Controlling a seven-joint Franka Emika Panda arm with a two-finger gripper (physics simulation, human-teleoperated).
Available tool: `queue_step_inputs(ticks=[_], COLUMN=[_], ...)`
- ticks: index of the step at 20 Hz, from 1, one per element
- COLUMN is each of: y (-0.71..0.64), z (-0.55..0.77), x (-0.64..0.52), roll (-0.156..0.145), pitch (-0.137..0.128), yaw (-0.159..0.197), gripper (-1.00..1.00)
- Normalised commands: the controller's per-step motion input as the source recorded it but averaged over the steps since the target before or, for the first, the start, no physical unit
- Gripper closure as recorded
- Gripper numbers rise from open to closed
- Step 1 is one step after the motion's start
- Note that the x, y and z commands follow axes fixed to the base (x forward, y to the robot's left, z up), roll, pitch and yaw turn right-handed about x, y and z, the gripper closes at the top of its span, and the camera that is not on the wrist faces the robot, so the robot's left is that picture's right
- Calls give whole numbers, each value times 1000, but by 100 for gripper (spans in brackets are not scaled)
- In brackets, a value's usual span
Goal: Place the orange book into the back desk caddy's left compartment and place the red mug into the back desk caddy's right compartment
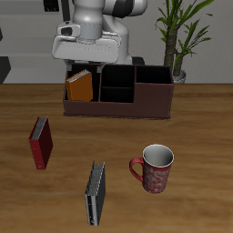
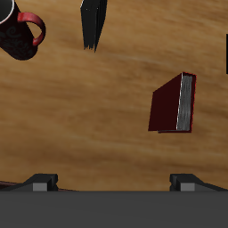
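1. Your orange book (image 1: 80,87) already leans in the back desk caddy (image 1: 118,107)'s left compartment (image 1: 82,91)
2. Gripper spread: wide open
3. Next, reach the red mug (image 1: 155,169), upright near the front edge

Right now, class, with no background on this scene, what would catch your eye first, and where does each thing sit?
The red mug stands out most, upright on the bare wood near the table's front edge. Next comes the orange book, already leaning inside the end section of the back desk caddy, below the gripper. A dark red book and a grey-black book lie loose on the table.
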Motion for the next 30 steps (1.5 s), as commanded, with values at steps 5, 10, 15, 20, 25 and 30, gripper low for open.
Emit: queue_step_inputs(ticks=[5, 10, 15, 20, 25, 30], y=[203, 274, 283, 217, 427, 495], z=[134, 71, 41, -34, 25, -26], x=[376, 484, 452, 271, 316, 294], roll=[25, 52, 12, 5, 17, 25], pitch=[-33, 15, -24, 5, -15, -24], yaw=[57, -48, 4, -12, -33, -20], gripper=[-100, -100, -100, -100, -100, -100])
